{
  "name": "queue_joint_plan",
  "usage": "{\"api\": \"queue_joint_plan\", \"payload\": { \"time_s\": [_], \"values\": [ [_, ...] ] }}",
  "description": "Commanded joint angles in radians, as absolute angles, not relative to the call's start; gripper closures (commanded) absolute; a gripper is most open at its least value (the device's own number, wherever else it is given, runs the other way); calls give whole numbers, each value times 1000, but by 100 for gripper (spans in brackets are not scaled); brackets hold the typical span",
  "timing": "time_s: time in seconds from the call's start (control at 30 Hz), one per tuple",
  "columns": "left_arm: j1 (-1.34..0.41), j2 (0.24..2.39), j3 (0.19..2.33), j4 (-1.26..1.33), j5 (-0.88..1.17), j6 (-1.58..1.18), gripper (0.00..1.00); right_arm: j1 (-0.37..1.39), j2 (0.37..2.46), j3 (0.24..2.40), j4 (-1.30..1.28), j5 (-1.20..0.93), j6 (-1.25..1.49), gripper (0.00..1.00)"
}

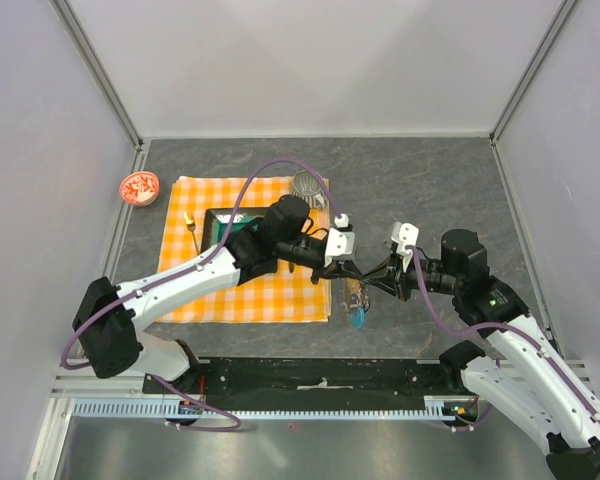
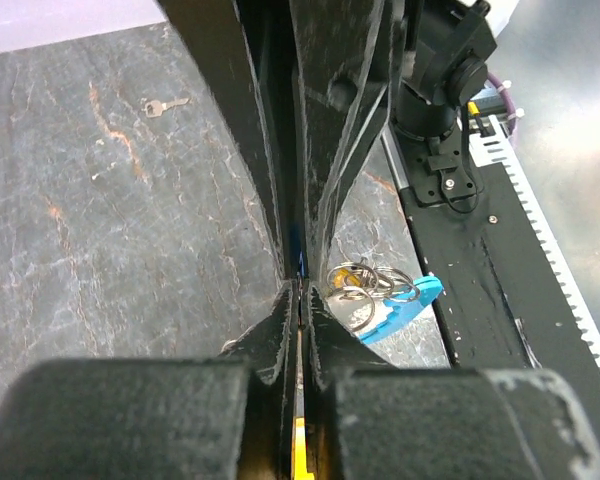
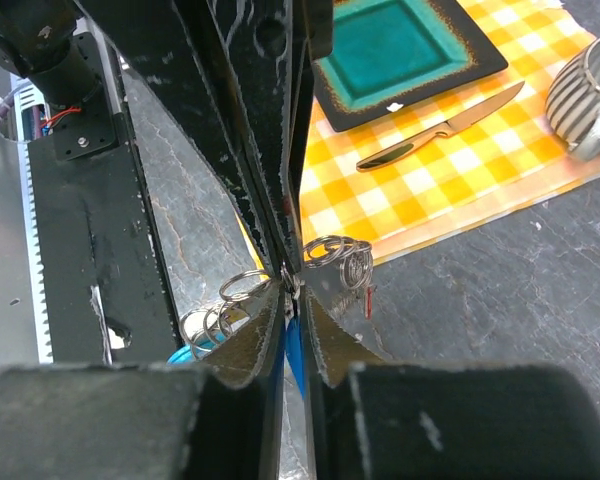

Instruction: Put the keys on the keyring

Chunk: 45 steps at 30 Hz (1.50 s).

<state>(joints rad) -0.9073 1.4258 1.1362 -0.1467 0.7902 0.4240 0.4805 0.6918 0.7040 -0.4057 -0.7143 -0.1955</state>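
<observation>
Tip to tip at the keyring (image 2: 362, 305), the left hand (image 2: 300, 290) is pinched shut. The right hand (image 3: 288, 285) stands narrow, and its hold cannot be told.

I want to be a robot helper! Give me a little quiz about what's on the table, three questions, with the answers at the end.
1. Pick one: the flat tag on the keyring is A) red, B) cyan-blue, C) green.
2. True or false: the knife lies on the checkered cloth.
3. Fill the gap: the lone key lies on the bare grey ___.
Key: 1 B; 2 true; 3 table.
</observation>
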Motion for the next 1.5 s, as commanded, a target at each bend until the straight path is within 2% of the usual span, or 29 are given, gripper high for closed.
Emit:
{"api": "queue_joint_plan", "payload": {
  "time_s": [0.0, 0.23, 0.53, 0.73, 0.87, 1.1, 1.2, 1.47],
  "values": [
    [-910, 1353, 1022, 84, 743, 322, 98, 480, 670, 712, -333, -695, -152, 82],
    [-910, 1318, 959, 202, 733, 287, 98, 482, 669, 698, -336, -676, -135, 80],
    [-910, 1293, 934, 230, 726, 296, 98, 482, 683, 687, -351, -699, -138, 75],
    [-910, 1295, 936, 239, 744, 298, 98, 482, 704, 695, -353, -726, -153, 76],
    [-910, 1293, 936, 248, 744, 293, 98, 482, 703, 690, -354, -727, -153, 80],
    [-910, 1289, 933, 276, 747, 282, 98, 482, 687, 690, -356, -704, -152, 100],
    [-910, 1281, 914, 317, 730, 264, 98, 482, 687, 689, -356, -703, -147, 100],
    [-905, 1270, 825, 636, 722, 138, 98, 480, 681, 684, -354, -684, -144, 100]
  ]
}}
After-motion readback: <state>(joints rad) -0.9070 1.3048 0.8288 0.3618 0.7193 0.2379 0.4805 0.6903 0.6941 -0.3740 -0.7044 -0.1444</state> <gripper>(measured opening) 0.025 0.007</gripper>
